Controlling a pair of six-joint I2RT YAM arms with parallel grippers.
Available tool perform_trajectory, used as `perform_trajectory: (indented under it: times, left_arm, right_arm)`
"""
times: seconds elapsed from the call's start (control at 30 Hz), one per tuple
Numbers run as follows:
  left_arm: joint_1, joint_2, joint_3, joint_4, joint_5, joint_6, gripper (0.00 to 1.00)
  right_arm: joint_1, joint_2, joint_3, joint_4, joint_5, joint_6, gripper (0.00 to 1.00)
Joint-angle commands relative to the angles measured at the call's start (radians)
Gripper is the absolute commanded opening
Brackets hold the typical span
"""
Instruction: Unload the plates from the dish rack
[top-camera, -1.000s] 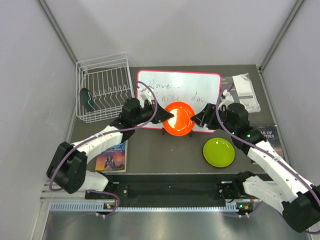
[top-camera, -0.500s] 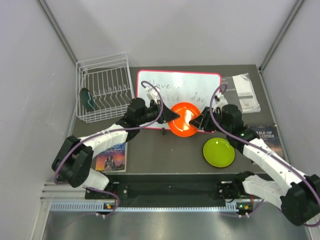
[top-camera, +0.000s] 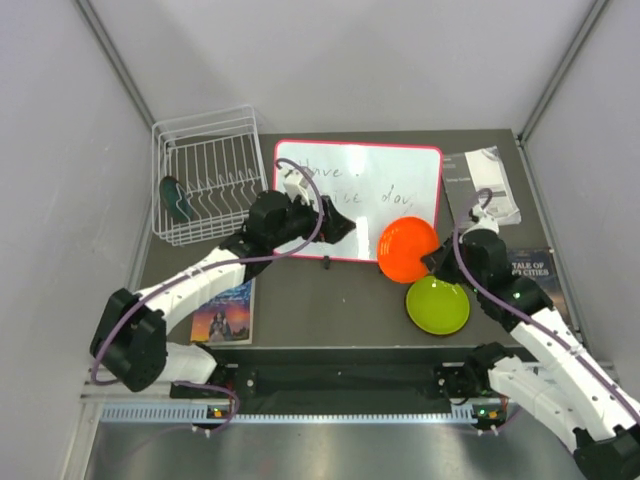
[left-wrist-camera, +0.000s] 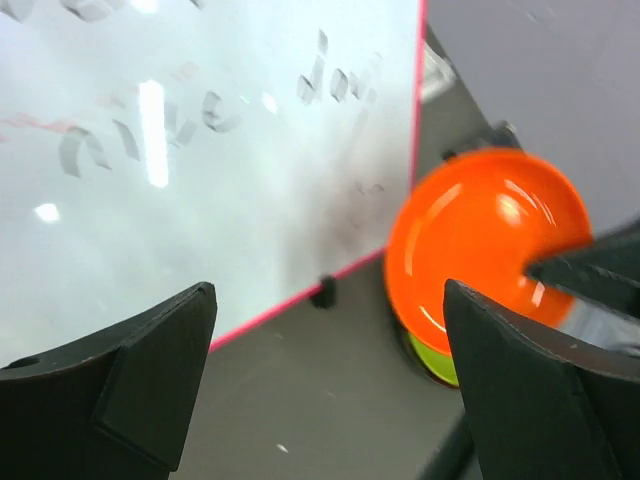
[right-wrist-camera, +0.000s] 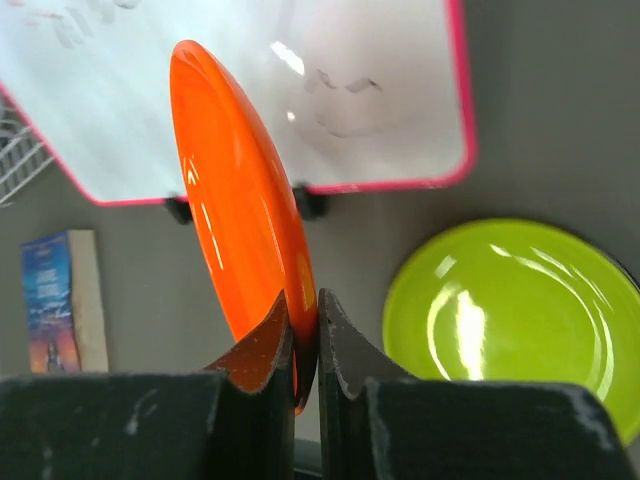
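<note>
My right gripper (top-camera: 431, 262) (right-wrist-camera: 305, 305) is shut on the lower rim of the orange plate (top-camera: 407, 248) (right-wrist-camera: 232, 215). It holds the plate tilted on edge, just up and left of the lime green plate (top-camera: 437, 305) (right-wrist-camera: 510, 310), which lies flat on the table. My left gripper (top-camera: 334, 224) (left-wrist-camera: 328, 300) hangs open and empty over the whiteboard's near edge, left of the orange plate (left-wrist-camera: 482, 238). A dark teal plate (top-camera: 176, 199) stands in the white wire dish rack (top-camera: 208, 170) at the back left.
The red-framed whiteboard (top-camera: 360, 195) (left-wrist-camera: 200, 150) lies mid-table with a small black foot (top-camera: 326, 263) at its near edge. A book (top-camera: 222, 310) lies at the front left. Papers (top-camera: 487, 180) and another book (top-camera: 532, 265) lie on the right side.
The left gripper opened and let go of the orange plate. The right gripper shut on the plate and carried it right, next to the lime green plate.
</note>
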Motion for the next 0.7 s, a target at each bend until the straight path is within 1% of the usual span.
perform_trajectory:
  times: [0.0, 0.03, 0.2, 0.23, 0.33, 0.4, 0.5, 0.67]
  left_arm:
    - [0.018, -0.135, 0.079, -0.124, -0.348, 0.189, 0.99]
    - [0.024, -0.149, 0.084, -0.128, -0.407, 0.212, 0.99]
    - [0.047, -0.213, 0.098, -0.139, -0.470, 0.260, 0.99]
    - [0.049, -0.217, 0.098, -0.144, -0.478, 0.269, 0.99]
    - [0.052, -0.218, 0.095, -0.153, -0.486, 0.266, 0.99]
    - [0.053, -0.218, 0.088, -0.156, -0.484, 0.261, 0.99]
    - [0.059, -0.224, 0.078, -0.151, -0.495, 0.252, 0.99]
    - [0.076, -0.227, 0.084, -0.165, -0.529, 0.257, 0.99]
  right_arm:
    - [-0.001, -0.113, -0.050, -0.268, 0.139, 0.149, 0.00]
    - [-0.001, -0.154, -0.064, -0.295, 0.156, 0.193, 0.00]
    - [0.001, -0.288, -0.091, -0.501, 0.275, 0.332, 0.00]
    - [-0.001, -0.335, -0.094, -0.516, 0.285, 0.344, 0.00]
    - [0.001, -0.387, -0.114, -0.547, 0.300, 0.367, 0.00]
    - [0.001, -0.383, -0.122, -0.541, 0.280, 0.372, 0.00]
    - [0.001, -0.325, -0.136, -0.529, 0.262, 0.378, 0.00]
    - [0.001, -0.282, -0.163, -0.489, 0.270, 0.381, 0.00]
